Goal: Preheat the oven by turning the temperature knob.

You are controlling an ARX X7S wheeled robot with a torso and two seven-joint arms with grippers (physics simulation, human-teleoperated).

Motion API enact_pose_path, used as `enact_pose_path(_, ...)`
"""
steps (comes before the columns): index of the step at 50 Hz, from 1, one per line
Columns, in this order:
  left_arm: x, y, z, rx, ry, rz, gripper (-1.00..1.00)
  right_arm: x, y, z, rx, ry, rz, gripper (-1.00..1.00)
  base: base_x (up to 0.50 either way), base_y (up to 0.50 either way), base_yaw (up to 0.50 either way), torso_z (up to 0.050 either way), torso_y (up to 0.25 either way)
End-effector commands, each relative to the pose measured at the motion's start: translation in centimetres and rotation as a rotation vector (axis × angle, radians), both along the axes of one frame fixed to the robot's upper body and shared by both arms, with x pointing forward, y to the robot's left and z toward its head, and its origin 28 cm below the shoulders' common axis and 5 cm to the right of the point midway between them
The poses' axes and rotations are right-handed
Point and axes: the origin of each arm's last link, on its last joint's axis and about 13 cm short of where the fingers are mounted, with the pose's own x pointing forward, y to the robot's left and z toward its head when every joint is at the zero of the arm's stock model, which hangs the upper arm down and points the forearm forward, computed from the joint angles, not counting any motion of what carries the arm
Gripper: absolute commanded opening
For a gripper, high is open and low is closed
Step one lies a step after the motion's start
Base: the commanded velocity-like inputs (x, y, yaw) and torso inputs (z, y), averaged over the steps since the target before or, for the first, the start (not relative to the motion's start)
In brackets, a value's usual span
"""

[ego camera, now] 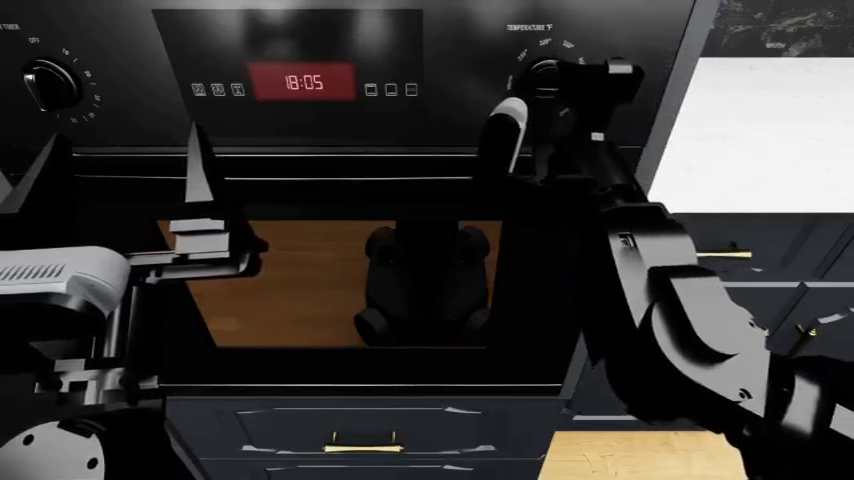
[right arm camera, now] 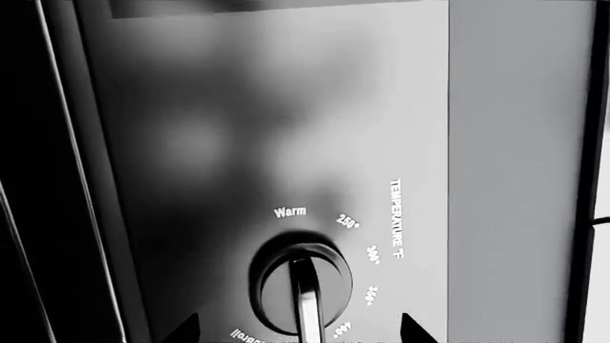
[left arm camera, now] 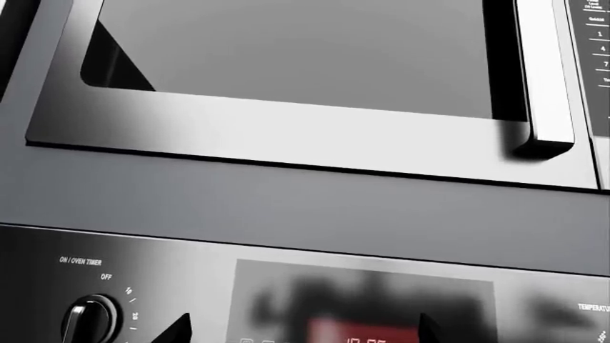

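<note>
The large black built-in oven [ego camera: 334, 290] with a dark glass window and a red clock display [ego camera: 303, 81] reading 18:05 is seen straight ahead, and its round black temperature knob [right arm camera: 299, 289], ringed by Warm, 250 and 300 marks, is set at the right end of the control panel. The right gripper [right arm camera: 299, 330] is held at that knob with its fingers [right arm camera: 184, 330] spread on either side, not closed on it. The left gripper [ego camera: 127, 190] is held before the oven door below the timer knob [left arm camera: 91, 319], its pointed fingers [ego camera: 203, 170] apart and empty.

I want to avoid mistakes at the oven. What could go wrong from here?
1. The right pincer is at the temperature knob with its tips wide of it; closing off-centre could slip off.
2. The left pincer hangs open under the timer knob and could bump it.
</note>
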Motion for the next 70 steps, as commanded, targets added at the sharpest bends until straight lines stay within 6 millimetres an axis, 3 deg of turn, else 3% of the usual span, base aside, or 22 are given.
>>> enact_pose_path(1, 0.0, 0.0, 0.0, 0.000, 0.000, 0.000, 1.00, 0.4, -0.2, -0.3, 0.004, 0.001, -0.012, 1.00, 0.00, 0.00, 0.00, 0.000, 0.000)
enact_pose_path(34, 0.1, 0.1, -0.1, 0.000, 0.005, 0.002, 1.00, 0.8, -0.4, 1.6, -0.013, -0.021, -0.033, 1.00, 0.00, 0.00, 0.00, 0.000, 0.000)
enact_pose_path(62, 0.2, 0.1, -0.1, -0.001, 0.005, 0.004, 1.00, 0.9, -0.1, 1.2, -0.017, -0.007, -0.011, 1.00, 0.00, 0.00, 0.00, 0.000, 0.000)
enact_pose_path(63, 0.2, 0.1, -0.1, -0.001, 0.005, 0.004, 1.00, 0.9, -0.1, 1.2, -0.016, -0.007, -0.011, -1.00, 0.00, 0.00, 0.00, 0.000, 0.000)
enact_pose_path(70, 0.1, 0.1, -0.1, -0.001, 0.005, 0.005, 1.00, 0.9, -0.3, 1.2, -0.018, -0.004, -0.010, -1.00, 0.00, 0.00, 0.00, 0.000, 0.000)
